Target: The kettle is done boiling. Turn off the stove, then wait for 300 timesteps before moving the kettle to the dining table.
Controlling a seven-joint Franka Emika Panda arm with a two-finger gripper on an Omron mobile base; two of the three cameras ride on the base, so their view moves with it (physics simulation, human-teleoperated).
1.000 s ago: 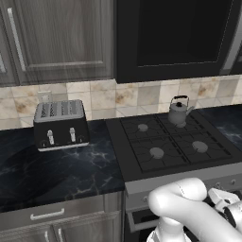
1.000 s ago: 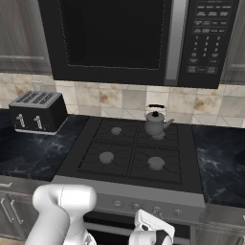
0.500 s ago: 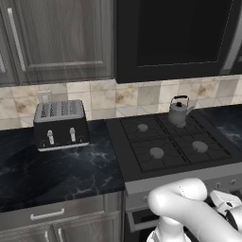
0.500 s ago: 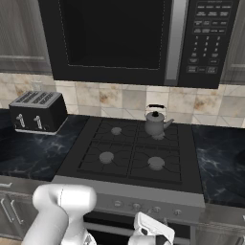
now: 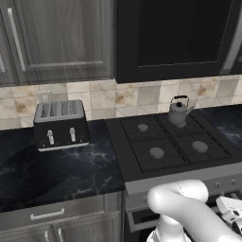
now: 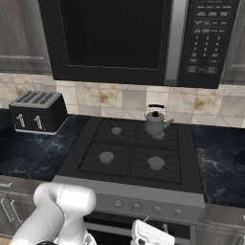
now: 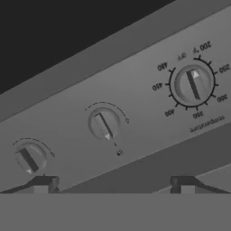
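1. The kettle (image 5: pixel 178 112) sits on the stove (image 5: pixel 175 150), on the rear right burner, upper right of centre in the left base view and just right of centre in the right base view (image 6: pixel 155 123), well apart from the gripper (image 7: pixel 113 186).
2. In the hand view the gripper is released, its two dark fingertips (image 7: pixel 41 185) spread wide at the lower edge, nothing between them.
3. It faces the stove's silver front strip, just short of it. One small knob (image 7: pixel 103 125) sits at centre frame above the gap between the tips.
4. A second small knob (image 7: pixel 29 158) is at the lower left, and a larger temperature dial (image 7: pixel 192 84) ringed with numbers at the upper right.
5. In the right base view the white hand (image 6: pixel 152 235) hangs at the bottom edge, below the knob strip.
6. A black toaster (image 5: pixel 60 125) stands on the dark marble counter (image 5: pixel 61 175), left of the stove.
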